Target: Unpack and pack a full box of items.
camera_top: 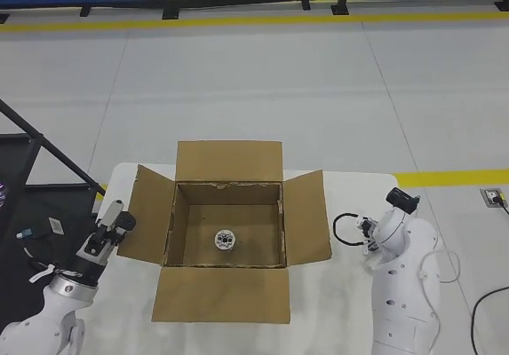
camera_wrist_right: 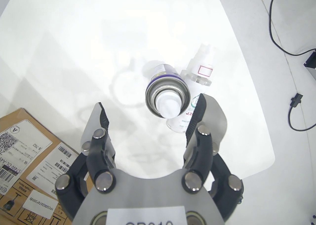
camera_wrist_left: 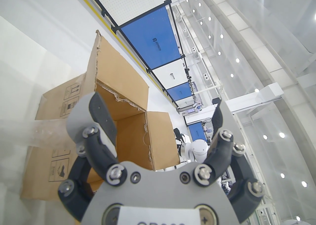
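Note:
An open cardboard box (camera_top: 227, 293) stands mid-table with all flaps folded out. One small round white item (camera_top: 225, 239) lies on its floor. My left gripper (camera_top: 115, 216) is by the box's left flap, open and holding nothing; in the left wrist view the gripper (camera_wrist_left: 158, 102) faces the box (camera_wrist_left: 128, 124) from outside. My right gripper (camera_top: 361, 232) is to the right of the box, open (camera_wrist_right: 151, 102) above the table. Just past its fingertips stands an upright spray can (camera_wrist_right: 167, 92) with a purple band. A clear spray bottle (camera_wrist_right: 198, 75) lies beside the can.
The white table (camera_wrist_right: 98, 26) ends in a rounded edge close beyond the can and bottle. A labelled box corner (camera_wrist_right: 29, 157) lies near my right gripper. Black cables (camera_wrist_right: 279, 13) run on the floor at the right, and a dark stand (camera_top: 5, 177) is at the left.

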Controlling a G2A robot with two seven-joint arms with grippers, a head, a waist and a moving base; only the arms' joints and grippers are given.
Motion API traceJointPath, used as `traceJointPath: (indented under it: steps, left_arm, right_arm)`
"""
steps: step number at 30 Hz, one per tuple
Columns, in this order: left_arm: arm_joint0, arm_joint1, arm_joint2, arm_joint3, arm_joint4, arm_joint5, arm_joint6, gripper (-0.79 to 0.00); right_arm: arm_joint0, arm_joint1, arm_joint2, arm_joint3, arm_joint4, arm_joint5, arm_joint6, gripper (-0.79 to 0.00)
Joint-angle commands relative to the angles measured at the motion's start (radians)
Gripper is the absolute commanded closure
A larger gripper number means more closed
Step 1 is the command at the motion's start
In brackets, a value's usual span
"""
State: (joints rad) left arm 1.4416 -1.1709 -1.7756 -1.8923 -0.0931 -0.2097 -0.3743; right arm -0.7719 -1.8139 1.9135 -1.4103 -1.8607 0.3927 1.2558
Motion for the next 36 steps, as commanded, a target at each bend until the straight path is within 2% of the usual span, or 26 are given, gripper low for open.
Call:
traceJointPath:
  steps: [1, 3, 4, 9, 10, 15, 19, 23, 28, 32, 36]
  left_arm:
    - [-0.001, 0.0, 0.002, -0.004, 0.003, 0.002, 0.001, -0.785]
    - [-0.002, 0.001, 0.002, -0.006, 0.006, 0.003, 0.003, -0.785]
    - [-0.002, 0.001, 0.003, -0.006, 0.006, 0.004, 0.004, -0.785]
    - [-0.003, 0.001, 0.007, -0.005, 0.01, 0.004, 0.008, -0.785]
    - [-0.003, 0.001, 0.007, -0.004, 0.011, 0.004, 0.009, -0.785]
    - [-0.001, 0.002, 0.007, -0.008, 0.011, 0.003, 0.014, -0.785]
    - [0.004, 0.002, 0.004, -0.011, 0.01, 0.0, 0.017, -0.785]
    - [0.011, 0.002, 0.003, -0.015, 0.007, -0.003, 0.015, -0.785]
    - [0.025, 0.002, 0.001, -0.016, 0.0, -0.014, 0.02, -0.785]
    - [0.042, 0.002, -0.003, -0.019, -0.009, -0.026, 0.025, -0.785]
    - [0.055, 0.001, -0.007, -0.02, -0.017, -0.036, 0.03, -0.785]
  right_arm:
    - [-0.003, 0.003, 0.007, 0.004, 0.002, 0.009, -0.017, -0.342]
    - [-0.004, 0.005, -0.003, 0.017, -0.039, 0.042, -0.037, -0.326]
    - [-0.004, 0.004, -0.005, 0.012, -0.005, 0.037, -0.043, -0.292]
    - [-0.025, 0.007, -0.012, -0.009, 0.008, 0.045, -0.061, -0.095]
    - [-0.026, 0.007, -0.015, -0.013, 0.008, 0.045, -0.059, -0.006]
    - [-0.031, 0.009, -0.036, -0.053, 0.025, 0.037, -0.057, 0.0]
    - [-0.051, 0.003, -0.098, -0.173, 0.028, 0.036, -0.066, 0.0]
    - [-0.087, -0.012, -0.242, -0.373, 0.006, 0.036, -0.045, 0.0]
    - [-0.095, -0.025, -0.438, -0.547, 0.009, -0.04, -0.01, 0.0]
    - [-0.062, -0.035, -0.59, -0.553, 0.043, -0.111, -0.002, 0.0]
    - [0.01, -0.048, -0.72, -0.426, 0.087, -0.191, 0.027, 0.0]
